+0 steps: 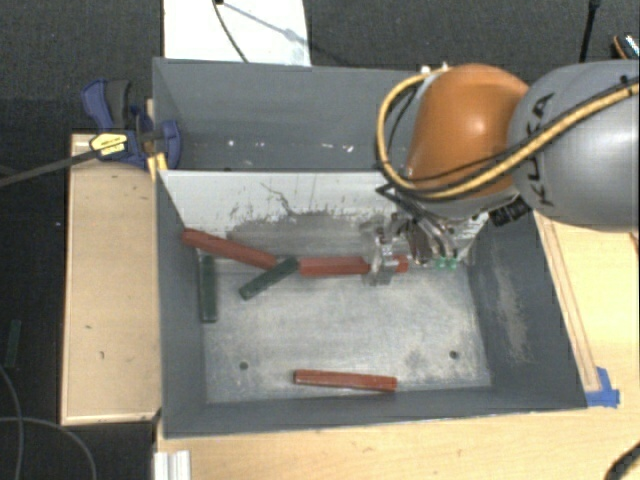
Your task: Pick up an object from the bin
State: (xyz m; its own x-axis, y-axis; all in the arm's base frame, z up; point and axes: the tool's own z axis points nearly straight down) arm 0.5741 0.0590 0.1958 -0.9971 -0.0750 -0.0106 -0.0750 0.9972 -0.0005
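Red stick [330, 265] lies mid-bin [520, 318] near the back wall, long axis left-right, its right end at my hand [385, 260]. The hand comes down from the right under the orange cover [465, 128]; I can't tell if it's open or closed. Slanted green stick [268, 278] touches the left end, second red stick [228, 248] just beyond.

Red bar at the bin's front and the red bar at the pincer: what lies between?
Camera view: bare bin floor separates the front red bar from the red bar at the pincer.
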